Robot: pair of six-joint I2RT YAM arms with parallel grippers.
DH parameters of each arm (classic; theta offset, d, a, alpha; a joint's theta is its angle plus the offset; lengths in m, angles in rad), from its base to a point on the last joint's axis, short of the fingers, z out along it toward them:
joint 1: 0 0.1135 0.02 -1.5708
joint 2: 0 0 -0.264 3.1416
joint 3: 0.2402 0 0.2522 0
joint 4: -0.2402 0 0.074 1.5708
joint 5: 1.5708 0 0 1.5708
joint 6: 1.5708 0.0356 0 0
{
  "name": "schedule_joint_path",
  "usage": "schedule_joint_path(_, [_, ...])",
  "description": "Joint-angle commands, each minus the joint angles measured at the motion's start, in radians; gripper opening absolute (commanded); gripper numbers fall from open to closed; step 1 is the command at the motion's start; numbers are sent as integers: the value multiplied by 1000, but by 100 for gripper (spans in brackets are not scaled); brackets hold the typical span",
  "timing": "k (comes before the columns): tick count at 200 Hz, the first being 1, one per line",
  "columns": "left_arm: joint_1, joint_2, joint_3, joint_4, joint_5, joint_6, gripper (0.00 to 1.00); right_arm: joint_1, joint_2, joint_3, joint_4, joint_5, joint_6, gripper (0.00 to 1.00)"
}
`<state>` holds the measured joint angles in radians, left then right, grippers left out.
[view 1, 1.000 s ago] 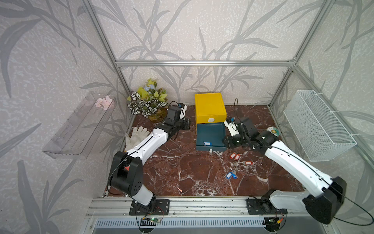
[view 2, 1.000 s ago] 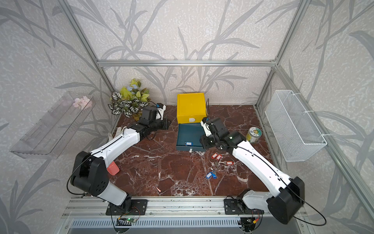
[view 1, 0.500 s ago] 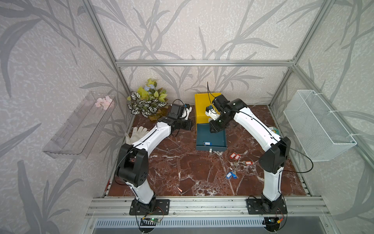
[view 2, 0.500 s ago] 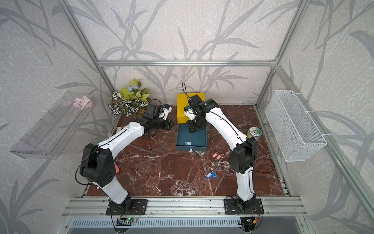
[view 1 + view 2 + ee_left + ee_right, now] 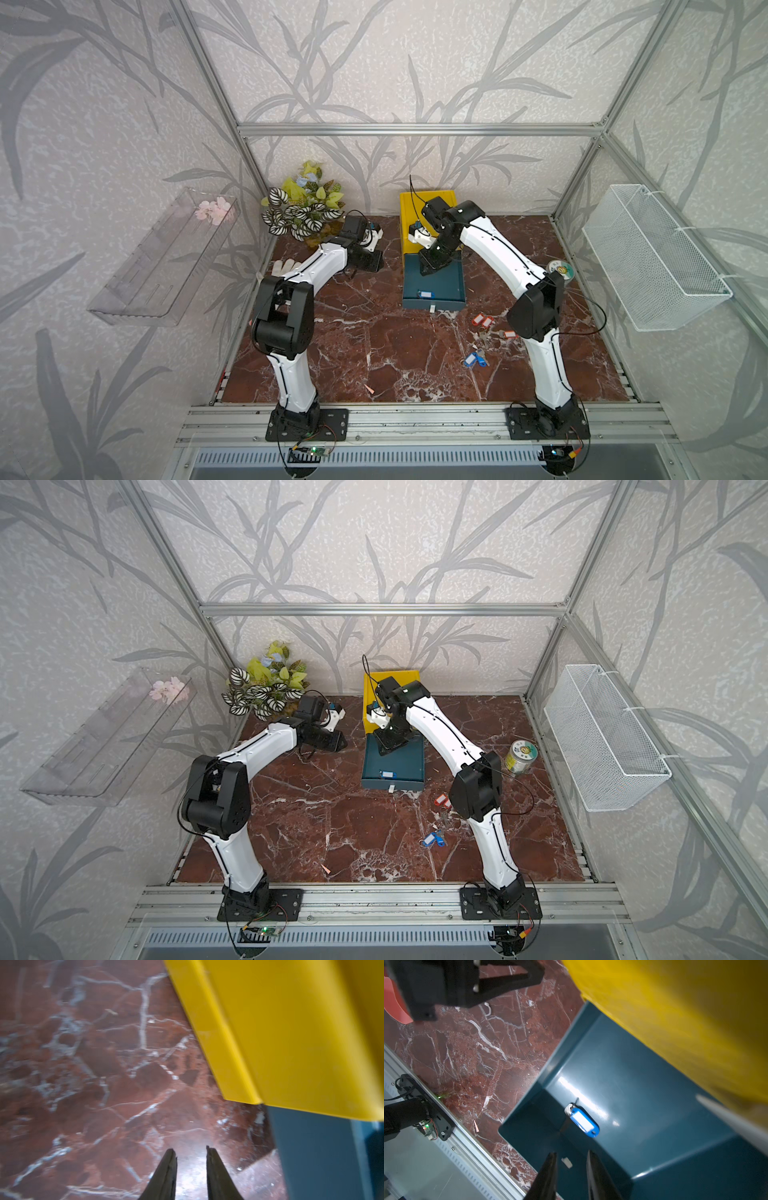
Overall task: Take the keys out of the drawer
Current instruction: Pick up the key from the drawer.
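My right gripper (image 5: 571, 1153) hangs narrowly parted and empty over the teal drawer (image 5: 643, 1059). One blue-tag key (image 5: 583, 1121) lies inside, and I can read nothing on its white window. My left gripper (image 5: 189, 1148), also narrowly parted and empty, hovers over red marble (image 5: 83, 1084) beside the yellow box (image 5: 301, 1032). The right arm arches high and the left reaches low. Other keys (image 5: 478, 320) lie on the marble near the drawer's front, between leaf-papered walls.

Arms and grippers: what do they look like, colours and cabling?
Left arm and right arm match: white link shells, black joint housings, black base plates, thin black cables looping outside. Left gripper and right gripper each have two dark, tapered fingers.
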<state>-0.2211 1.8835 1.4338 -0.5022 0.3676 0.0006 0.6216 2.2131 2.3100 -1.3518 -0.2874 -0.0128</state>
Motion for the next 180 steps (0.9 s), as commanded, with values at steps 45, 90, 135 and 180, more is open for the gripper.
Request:
schedule_joint_path(45, [41, -12, 63, -34, 12, -3, 29, 93, -6, -103, 111, 52, 68, 28])
schedule_joint_path(90, [51, -22, 77, -12, 15, -37, 29, 107, -86, -284, 215, 132, 126, 28])
schedule_joint_path(135, [49, -41, 82, 4, 20, -59, 29, 102, -166, -405, 307, 164, 164, 28])
schedule_joint_path(180, [46, -38, 87, -1, 25, -53, 29, 99, -120, -338, 302, 178, 162, 30])
